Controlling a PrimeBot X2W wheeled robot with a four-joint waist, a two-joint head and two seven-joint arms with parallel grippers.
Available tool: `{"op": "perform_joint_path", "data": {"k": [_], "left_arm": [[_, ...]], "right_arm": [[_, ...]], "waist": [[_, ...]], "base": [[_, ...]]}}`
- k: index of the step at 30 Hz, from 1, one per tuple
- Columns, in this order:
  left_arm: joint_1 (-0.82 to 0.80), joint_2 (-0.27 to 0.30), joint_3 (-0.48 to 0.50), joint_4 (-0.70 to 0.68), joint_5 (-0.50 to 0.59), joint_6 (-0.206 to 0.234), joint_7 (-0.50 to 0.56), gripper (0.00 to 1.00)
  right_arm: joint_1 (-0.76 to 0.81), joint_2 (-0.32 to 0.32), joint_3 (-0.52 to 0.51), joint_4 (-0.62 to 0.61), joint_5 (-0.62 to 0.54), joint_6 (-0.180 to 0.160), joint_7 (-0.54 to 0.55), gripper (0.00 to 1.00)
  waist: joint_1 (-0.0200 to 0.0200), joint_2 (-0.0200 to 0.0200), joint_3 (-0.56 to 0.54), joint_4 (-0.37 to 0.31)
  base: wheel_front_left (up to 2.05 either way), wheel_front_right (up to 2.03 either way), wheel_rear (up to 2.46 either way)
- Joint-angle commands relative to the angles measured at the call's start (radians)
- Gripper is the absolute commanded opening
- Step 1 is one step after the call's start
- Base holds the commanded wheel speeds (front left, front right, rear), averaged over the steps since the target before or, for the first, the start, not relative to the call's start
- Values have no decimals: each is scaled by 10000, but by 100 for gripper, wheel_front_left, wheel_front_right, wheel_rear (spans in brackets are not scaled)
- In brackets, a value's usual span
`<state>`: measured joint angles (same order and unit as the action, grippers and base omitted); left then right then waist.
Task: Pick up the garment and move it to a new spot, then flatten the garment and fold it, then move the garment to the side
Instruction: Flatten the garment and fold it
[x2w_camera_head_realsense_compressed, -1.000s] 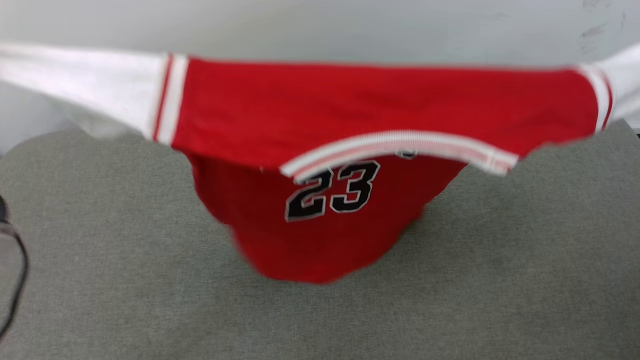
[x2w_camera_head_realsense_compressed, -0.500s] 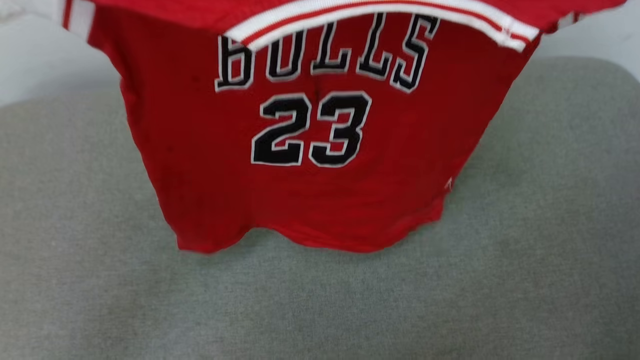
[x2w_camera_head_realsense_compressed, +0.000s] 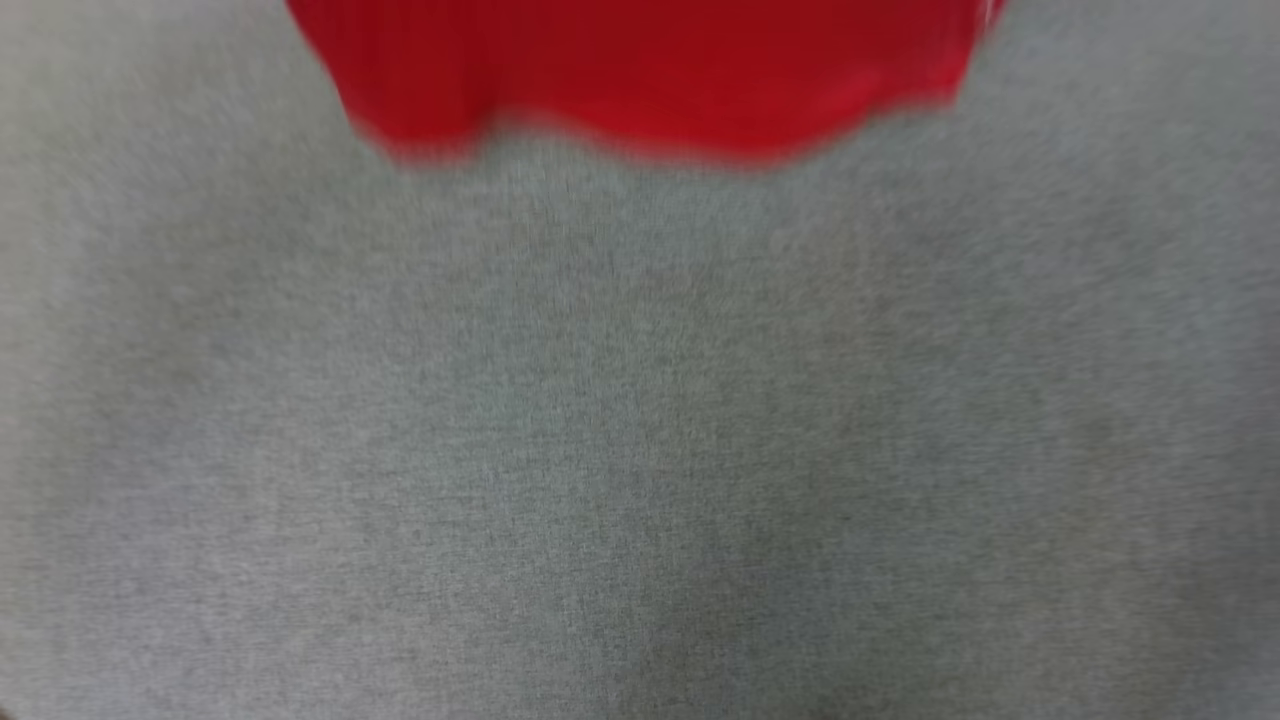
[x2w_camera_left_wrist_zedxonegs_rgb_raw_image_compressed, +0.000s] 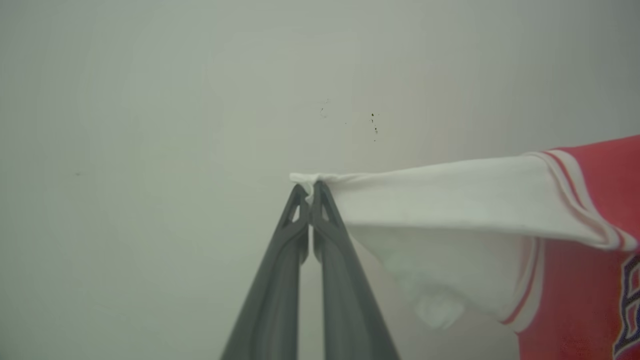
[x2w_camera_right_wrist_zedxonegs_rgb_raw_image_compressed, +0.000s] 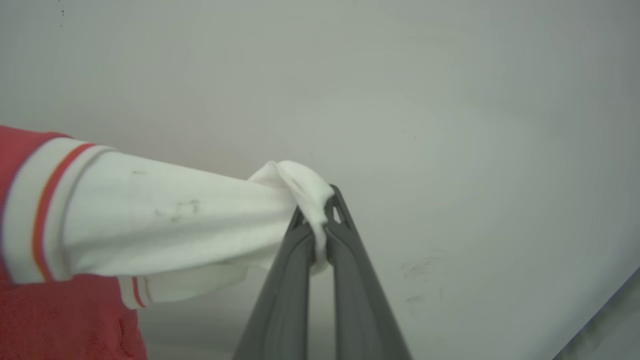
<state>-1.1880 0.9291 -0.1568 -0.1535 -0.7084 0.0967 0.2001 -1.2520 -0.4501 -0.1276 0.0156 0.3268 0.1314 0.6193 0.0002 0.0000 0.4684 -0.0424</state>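
1. The grey cloth bench (x2w_camera_head_realsense_compressed: 640, 450) lies under the hem.
2. The red jersey (x2w_camera_head_realsense_compressed: 650, 80) hangs stretched sideways, sleeve to sleeve, equally near both arms.
3. The left pincer (x2w_camera_left_wrist_zedxonegs_rgb_raw_image_compressed: 311, 192) is clamped on one white sleeve tip, and the right pincer (x2w_camera_right_wrist_zedxonegs_rgb_raw_image_compressed: 320, 215) on the other.

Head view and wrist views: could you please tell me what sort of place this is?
Probably a plain indoor workroom: a grey fabric-covered surface beneath the garment, and a bare pale wall with small marks.

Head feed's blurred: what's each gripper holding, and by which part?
Both hold the garment: left gripper pinches one white sleeve end, right gripper the other.
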Motion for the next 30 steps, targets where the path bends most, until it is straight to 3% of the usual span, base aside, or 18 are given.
{"op": "perform_joint_path", "data": {"k": [1,7,13,21,30], "left_arm": [[-386,-107,-72,243,131,-32,-76,0],[-2428,-905,-688,1910,651,-352,-631,0],[-2775,-1419,-1162,3046,1012,-596,-1351,0],[-1093,-2246,-1755,3925,821,-745,-2314,0],[2399,-2845,-2289,4291,360,-543,-3158,0]], "right_arm": [[-324,18,-40,210,-116,-14,-170,0],[-1851,324,-106,1701,-817,-14,-1576,0],[-1981,738,-211,2940,-1285,-15,-2849,0],[-441,747,367,3781,-930,-14,-3458,0],[2713,670,642,3993,-253,-12,-3541,0]], "waist": [[-2,0,746,112],[-2,0,1567,297],[-2,0,1870,472],[-2,0,1733,793],[-2,0,394,927]], "base": [[0,0,0],[0,0,0],[0,0,0],[0,0,0],[0,0,0]]}}
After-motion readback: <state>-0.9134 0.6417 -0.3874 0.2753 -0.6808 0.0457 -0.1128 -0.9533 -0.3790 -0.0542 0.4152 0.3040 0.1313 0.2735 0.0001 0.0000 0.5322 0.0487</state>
